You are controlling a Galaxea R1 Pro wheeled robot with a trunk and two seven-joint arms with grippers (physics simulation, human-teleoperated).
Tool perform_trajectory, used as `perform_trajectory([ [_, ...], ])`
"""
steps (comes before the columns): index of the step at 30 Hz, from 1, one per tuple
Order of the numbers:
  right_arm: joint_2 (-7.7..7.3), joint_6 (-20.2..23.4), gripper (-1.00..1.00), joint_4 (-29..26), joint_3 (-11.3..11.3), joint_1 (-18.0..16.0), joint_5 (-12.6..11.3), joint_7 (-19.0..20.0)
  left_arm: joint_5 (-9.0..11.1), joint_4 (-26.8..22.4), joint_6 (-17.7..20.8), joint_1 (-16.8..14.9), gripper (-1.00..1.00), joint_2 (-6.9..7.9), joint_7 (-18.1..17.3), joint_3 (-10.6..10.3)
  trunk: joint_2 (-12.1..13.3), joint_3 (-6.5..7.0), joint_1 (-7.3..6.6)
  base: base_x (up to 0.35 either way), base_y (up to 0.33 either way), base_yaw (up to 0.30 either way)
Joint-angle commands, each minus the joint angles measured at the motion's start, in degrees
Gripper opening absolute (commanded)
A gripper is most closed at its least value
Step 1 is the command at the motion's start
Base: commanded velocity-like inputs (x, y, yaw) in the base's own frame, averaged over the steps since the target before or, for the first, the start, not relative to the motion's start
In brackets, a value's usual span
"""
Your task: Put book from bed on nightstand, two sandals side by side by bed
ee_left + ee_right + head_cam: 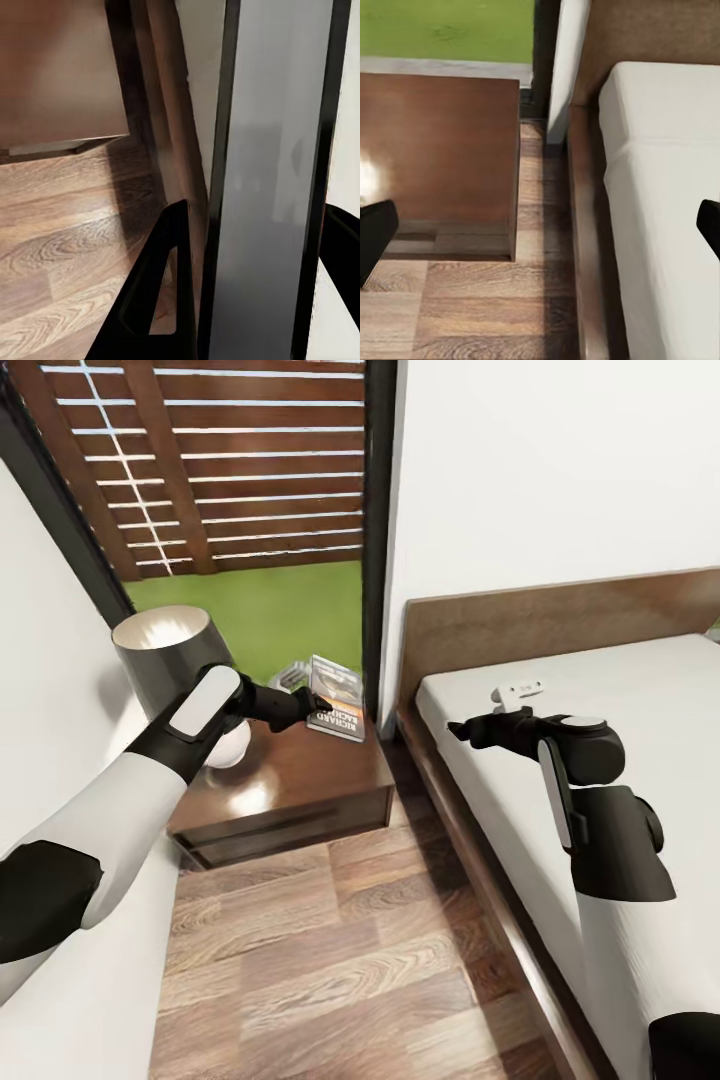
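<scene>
— What do you see closest to you?

— The wood-plank floor (330,950), brown, running between the bed (600,780) on the right and the nightstand (300,785) on the left. The right arm reaches over the off-white mattress. The right gripper (462,730) hangs above the mattress edge near the head of the bed. In the right wrist view its two dark fingertips (375,232) stand far apart at both sides of the picture, so the pincer is spread and holds nothing.

— And the left one?

— The left gripper (318,705) is over the nightstand top, at the book (337,700). The book is held in the air, clear of the glossy top. The fingers look pressed on it: in the left wrist view a flat grey sheet fills the space between the dark fingers (154,292), so I say the pincer is pinching the book.

— What is farther behind?

— A lamp (180,660) with a grey shade stands on the nightstand, beside the left arm. Behind it is a window with a dark frame (378,530), green grass and a slatted wooden fence. On the right the brown headboard (560,620) stands against the white wall.
</scene>
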Motion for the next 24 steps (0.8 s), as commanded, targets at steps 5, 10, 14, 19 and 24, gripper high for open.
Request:
perform_trajectory([
  [5,-0.07,0.2,1.0,-0.1,-0.1,-0.1,0.6,0.5,0.8,-0.1,-0.1,0.0,-1.0,0.02,0.5,-0.2,0.0,-0.04,0.0,0.0,0.0,0.277],
  [10,-0.08,0.2,1.0,-0.1,-0.2,-0.1,0.5,0.5,0.8,-0.1,-0.2,0.0,-1.0,-0.01,0.5,-0.2,0.0,-0.04,0.0,0.0,0.0,0.276],
  [14,-0.11,0.2,1.0,-0.1,-0.3,-0.1,0.5,0.5,0.7,-0.1,-0.3,0.2,-1.0,-0.03,0.6,-0.2,0.0,-0.04,0.0,0.0,0.0,0.188],
  [19,-0.13,0.2,1.0,-0.1,-0.4,-0.1,0.5,0.5,0.8,-0.1,-0.3,0.6,-1.0,-0.03,0.9,-0.2,0.0,-0.04,0.0,0.0,0.0,0.092],
  [24,-0.16,0.2,1.0,-0.1,-0.4,-0.1,0.5,0.5,0.8,-0.1,-0.3,0.9,-1.0,-0.24,2.3,-0.2,0.0,-0.04,0.0,0.083,-0.059,0.038],
])
